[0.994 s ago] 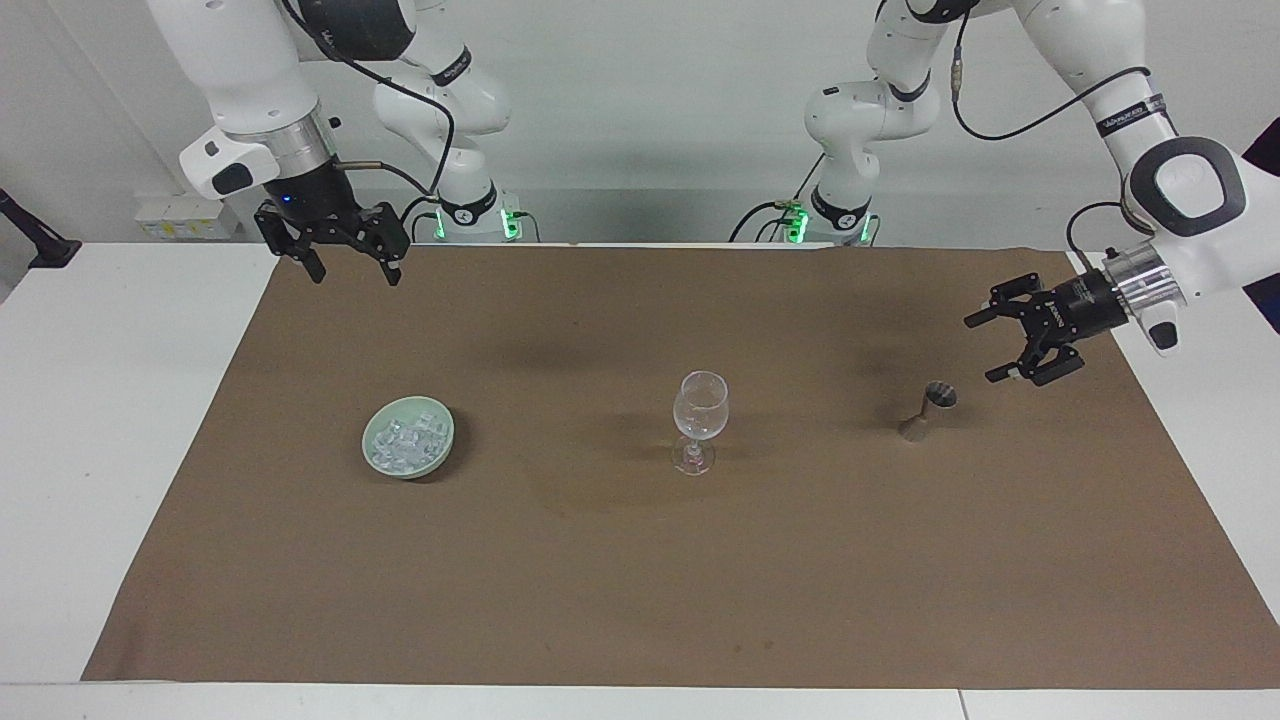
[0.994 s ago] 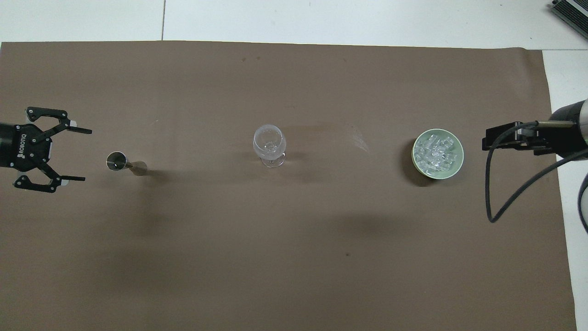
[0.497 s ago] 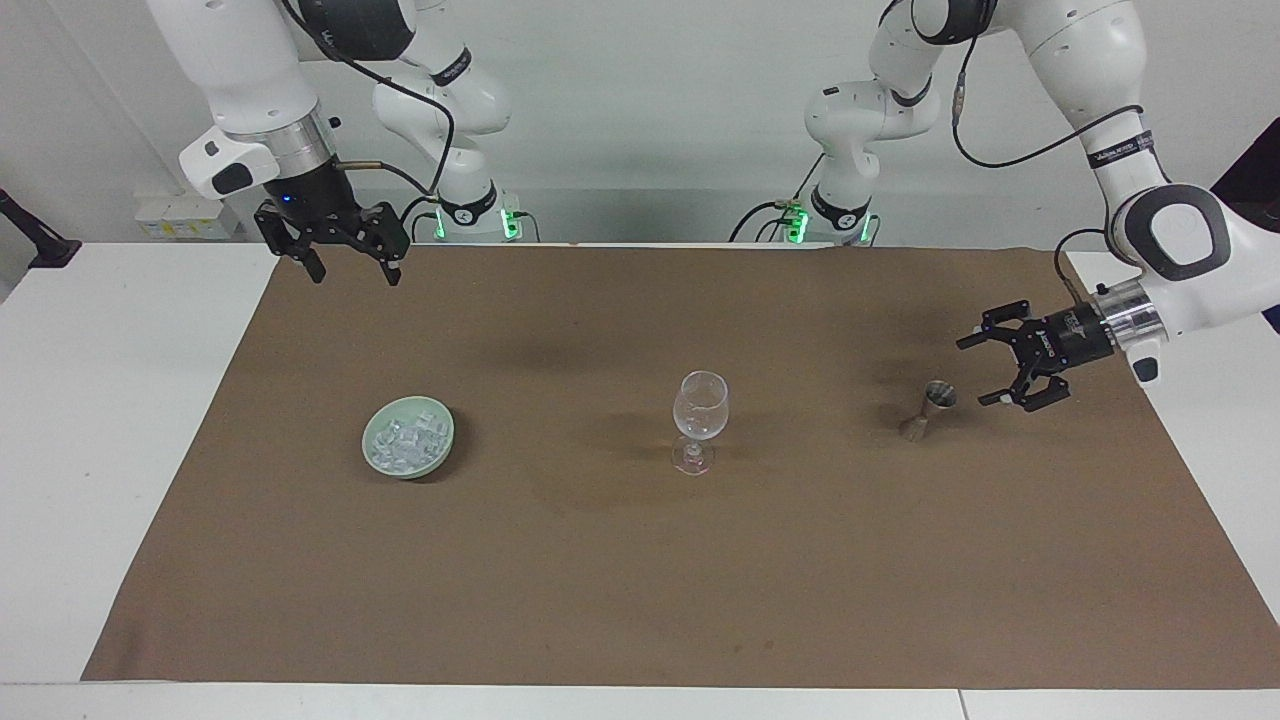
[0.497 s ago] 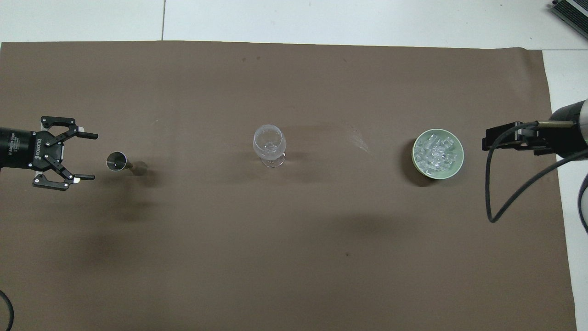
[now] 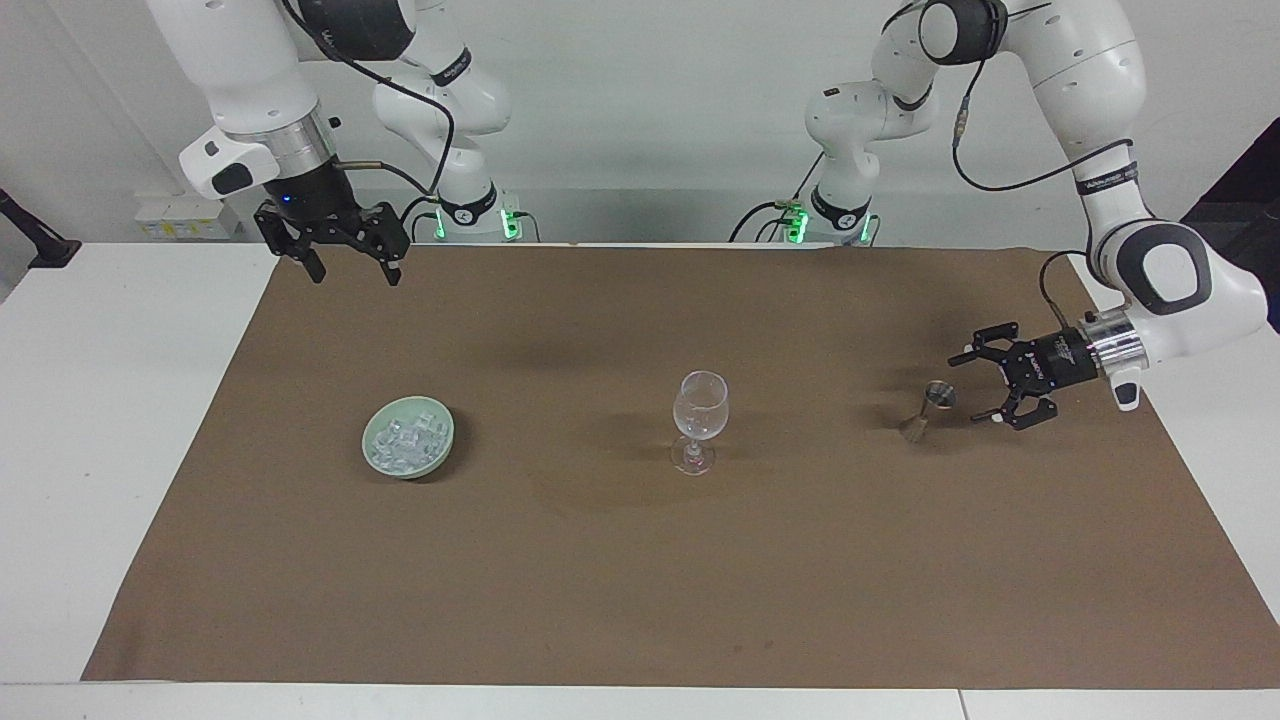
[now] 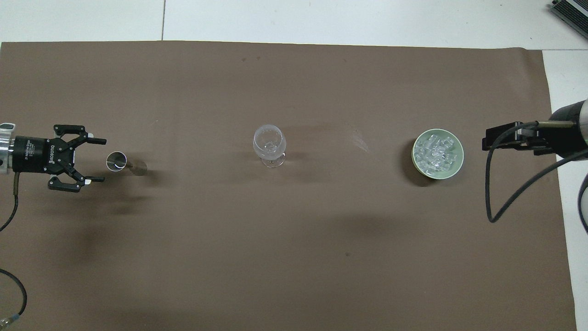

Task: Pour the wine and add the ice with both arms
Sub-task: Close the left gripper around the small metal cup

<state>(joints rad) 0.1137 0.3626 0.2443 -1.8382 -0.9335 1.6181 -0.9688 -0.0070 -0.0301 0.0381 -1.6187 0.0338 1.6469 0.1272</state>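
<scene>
I have brought the left gripper (image 5: 972,388) lower and closer in over the last second; it now hangs tilted, still a hand's breadth or more above the brown mat (image 5: 640,560), right beside the steel jigger (image 5: 929,407), with its jaws spread wide and the jigger's cup just short of the gap between them. Nothing is gripped yet. I read this as the end of the approach: a short push toward the jigger and a squeeze should give me the pouring vessel, so the wine step is only starting.

The right gripper (image 5: 352,268) has not shifted: it waits high over the mat's edge next to its own base, jaws apart and empty.

The ice (image 6: 437,152) sits untouched, heaped in the pale green bowl (image 6: 459,168) toward the right arm's end of the bench. The stemmed wine glass (image 5: 699,412) stands upright in the middle of the mat, between bowl and jigger and well apart from both; it looks empty.

Nothing lies between the left gripper and the jigger. My worry is the jigger itself: narrow-waisted and light, so an off-centre jaw could tip it.
</scene>
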